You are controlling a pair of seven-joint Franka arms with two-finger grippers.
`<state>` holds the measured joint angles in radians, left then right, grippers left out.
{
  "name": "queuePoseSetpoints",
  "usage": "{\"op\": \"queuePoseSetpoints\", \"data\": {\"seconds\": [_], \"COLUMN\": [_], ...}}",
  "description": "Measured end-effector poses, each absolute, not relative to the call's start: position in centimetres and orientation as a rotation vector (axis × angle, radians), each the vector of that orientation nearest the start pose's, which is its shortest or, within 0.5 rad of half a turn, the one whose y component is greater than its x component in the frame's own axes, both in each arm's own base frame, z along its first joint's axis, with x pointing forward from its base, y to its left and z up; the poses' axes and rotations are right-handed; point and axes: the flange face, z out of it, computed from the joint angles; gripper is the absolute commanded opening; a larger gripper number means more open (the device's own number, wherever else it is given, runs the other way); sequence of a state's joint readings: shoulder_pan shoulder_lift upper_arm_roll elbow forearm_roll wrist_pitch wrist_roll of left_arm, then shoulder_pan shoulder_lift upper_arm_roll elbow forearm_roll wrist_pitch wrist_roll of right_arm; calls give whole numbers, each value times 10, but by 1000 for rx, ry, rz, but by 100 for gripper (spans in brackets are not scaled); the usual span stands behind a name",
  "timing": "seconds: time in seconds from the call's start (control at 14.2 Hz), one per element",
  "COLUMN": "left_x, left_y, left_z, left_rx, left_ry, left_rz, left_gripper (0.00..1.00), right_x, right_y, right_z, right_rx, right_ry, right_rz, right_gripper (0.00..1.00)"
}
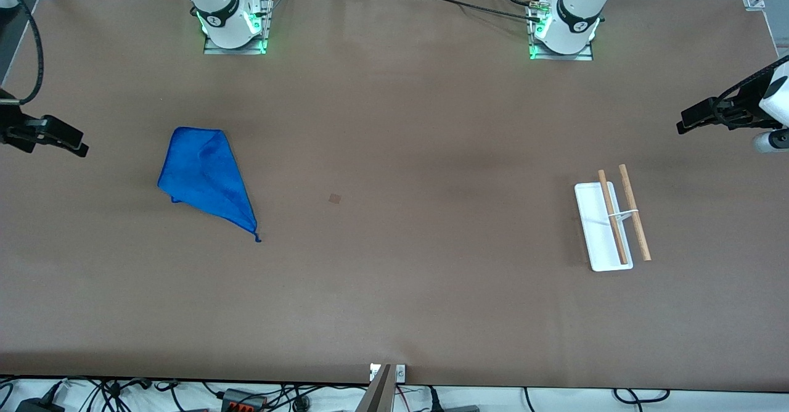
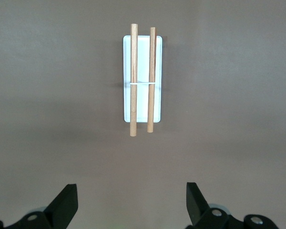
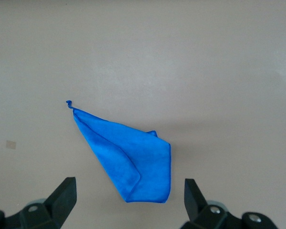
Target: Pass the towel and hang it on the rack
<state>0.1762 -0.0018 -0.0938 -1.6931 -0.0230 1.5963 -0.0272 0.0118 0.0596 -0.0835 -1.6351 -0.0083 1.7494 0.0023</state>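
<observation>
**Q:** On the brown table [image 1: 394, 276], what is seen first, starting from the right arm's end?

**A:** The right gripper [image 1: 46, 135] is seen at the very edge of the front view, held up in the air over the table near that end. In the right wrist view its two dark fingers [image 3: 64, 195] are shown spread wide apart, with nothing between them. The towel [image 1: 206, 181] is laid flat on the table near it, folded into a rough triangle, bright royal blue. Its pointed corner, tipped by a tiny loop [image 1: 257, 238], is turned toward the front camera. The towel is touched by neither gripper.

**Q:** And moving away from the towel?

**A:** A small dark square mark [image 1: 335, 198] is found on the table surface, between the towel and the rack. The rack [image 1: 610, 224] is stood well apart from the towel, toward the left arm's end. A white tray base [image 1: 588, 205] is seen, with two light-wood rods [image 2: 133, 81] carried parallel above it on a thin white wire. Nothing is hung on the rods.

**Q:** And the left arm?

**A:** The left gripper [image 1: 709, 116] is held in the air over the table's end near the rack. Its fingers [image 2: 66, 202] are likewise spread apart and empty.
</observation>
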Motion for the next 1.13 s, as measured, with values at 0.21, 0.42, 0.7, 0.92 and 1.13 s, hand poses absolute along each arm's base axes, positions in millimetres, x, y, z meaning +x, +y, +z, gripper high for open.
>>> {"op": "queuePoseSetpoints", "data": {"seconds": [0.21,0.42,0.7,0.92,1.13], "left_x": [549,549,549,549,549], "left_y": [43,43,44,44,44], "left_z": [570,570,569,569,569], "left_rx": [-3159,-3159,-3159,-3160,-3160], "left_ry": [-176,-178,-178,-179,-179], "left_rz": [150,151,152,152,152], "left_gripper": [100,100,100,100,100], "right_x": [572,571,570,569,571], "right_y": [-42,-41,-40,-38,-28], "right_z": [568,574,580,579,576], "right_rx": [-3150,-3149,-3149,-3150,-3151], "right_ry": [115,107,102,94,66], "right_rz": [-96,-123,-108,-97,-82], "right_gripper": [100,100,100,100,100]}}
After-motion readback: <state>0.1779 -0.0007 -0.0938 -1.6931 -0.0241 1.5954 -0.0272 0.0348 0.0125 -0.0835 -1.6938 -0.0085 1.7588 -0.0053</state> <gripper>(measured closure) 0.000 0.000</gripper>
